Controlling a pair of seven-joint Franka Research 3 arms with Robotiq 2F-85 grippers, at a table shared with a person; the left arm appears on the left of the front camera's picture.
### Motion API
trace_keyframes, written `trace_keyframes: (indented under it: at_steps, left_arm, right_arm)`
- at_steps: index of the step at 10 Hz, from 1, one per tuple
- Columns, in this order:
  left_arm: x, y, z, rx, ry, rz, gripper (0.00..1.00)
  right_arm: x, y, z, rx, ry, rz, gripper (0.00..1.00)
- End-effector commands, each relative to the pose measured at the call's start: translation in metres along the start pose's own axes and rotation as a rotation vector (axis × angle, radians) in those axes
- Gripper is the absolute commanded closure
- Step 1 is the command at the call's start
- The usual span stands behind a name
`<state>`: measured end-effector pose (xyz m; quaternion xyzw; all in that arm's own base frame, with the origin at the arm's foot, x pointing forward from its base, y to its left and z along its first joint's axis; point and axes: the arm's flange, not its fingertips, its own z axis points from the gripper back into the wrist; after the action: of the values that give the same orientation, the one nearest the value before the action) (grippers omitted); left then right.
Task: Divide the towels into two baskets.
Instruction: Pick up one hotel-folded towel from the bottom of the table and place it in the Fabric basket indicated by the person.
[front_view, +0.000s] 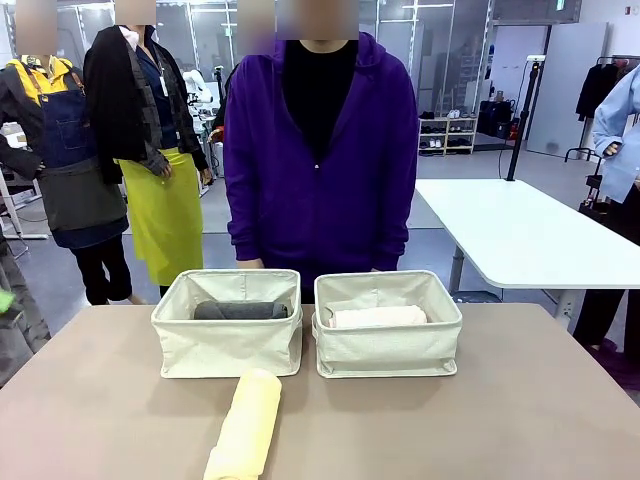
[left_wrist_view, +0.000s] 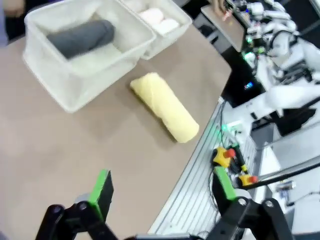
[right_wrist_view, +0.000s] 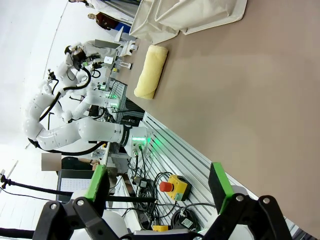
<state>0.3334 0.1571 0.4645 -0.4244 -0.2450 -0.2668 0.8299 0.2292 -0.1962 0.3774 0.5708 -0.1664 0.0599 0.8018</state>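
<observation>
no text, label, brand or number can be read in any of the three views; the baskets, the towels and the bench carry no legible print.

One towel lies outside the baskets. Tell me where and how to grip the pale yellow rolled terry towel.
Take the pale yellow rolled terry towel at its middle, probably from straight above, closing across its width. It lies flat on the brown table as a long soft cylinder with both long sides free, so a mid-length hold should keep the ends from sagging unevenly.

dark grey towel (front_view: 240, 310), pale yellow towel (front_view: 247, 428), cream baskets (front_view: 228, 352), taupe table (front_view: 520, 420)
</observation>
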Motion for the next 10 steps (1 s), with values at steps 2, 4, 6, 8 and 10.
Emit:
trace_keyframes:
  at_steps: [2, 4, 6, 8, 10]
  left_arm:
    - [-0.065, 0.021, 0.003, -0.006, -0.087, 0.072, 0.00]
    - [-0.082, 0.037, 0.001, 0.024, -0.120, 0.081, 0.00]
    - [-0.079, 0.023, 0.006, -0.001, -0.096, 0.106, 0.00]
    - [-0.079, 0.023, 0.006, -0.001, -0.096, 0.106, 0.00]
    - [-0.079, 0.023, 0.006, -0.001, -0.096, 0.106, 0.00]
  right_arm:
    - [0.000, 0.003, -0.002, 0.002, -0.011, 0.014, 0.00]
    - [0.000, 0.003, -0.002, 0.002, -0.011, 0.014, 0.00]
    - [0.000, 0.003, -0.002, 0.002, -0.011, 0.014, 0.00]
    - [0.000, 0.003, -0.002, 0.002, -0.011, 0.014, 0.00]
    - [0.000, 0.003, -0.002, 0.002, -0.011, 0.014, 0.00]
